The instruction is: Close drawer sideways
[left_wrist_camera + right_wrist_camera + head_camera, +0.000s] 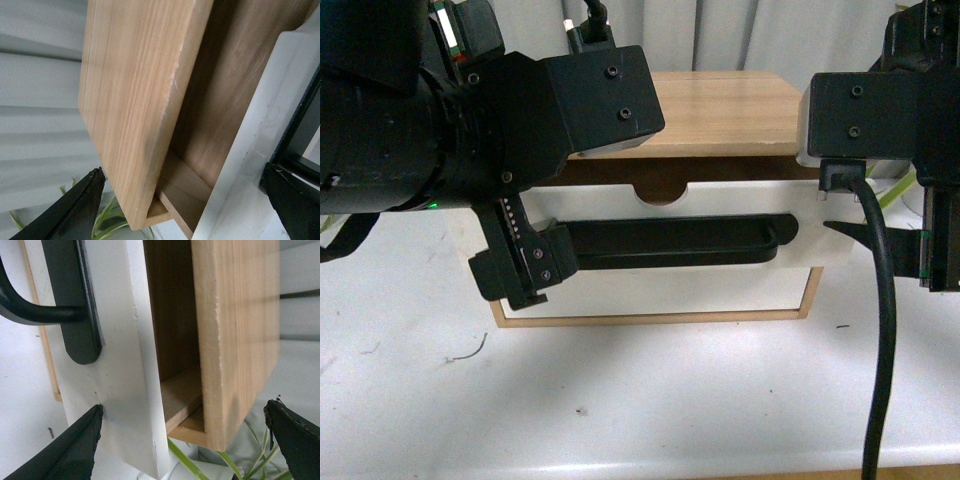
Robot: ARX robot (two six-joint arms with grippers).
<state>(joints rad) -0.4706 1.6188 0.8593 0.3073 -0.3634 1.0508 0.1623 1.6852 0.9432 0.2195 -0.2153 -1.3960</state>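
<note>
Front view: drawer (pixel 660 285) sits part-open from the wooden cabinet (pixel 730 110), white front forward. The left gripper (pixel 525 270) is at its left end and the right gripper (pixel 860 232) at its right end. Left wrist view: fingers (pixel 70 212) spread wide, straddling cabinet side and front panel. Right wrist view: fingers (pixel 60 450) likewise apart, gripping nothing. Risk: pushing from one end only could rack the drawer and jam it.

The white table (pixel 650 400) carries a light wood cabinet (pixel 720 110) and a thin curled scrap (pixel 470 352).
</note>
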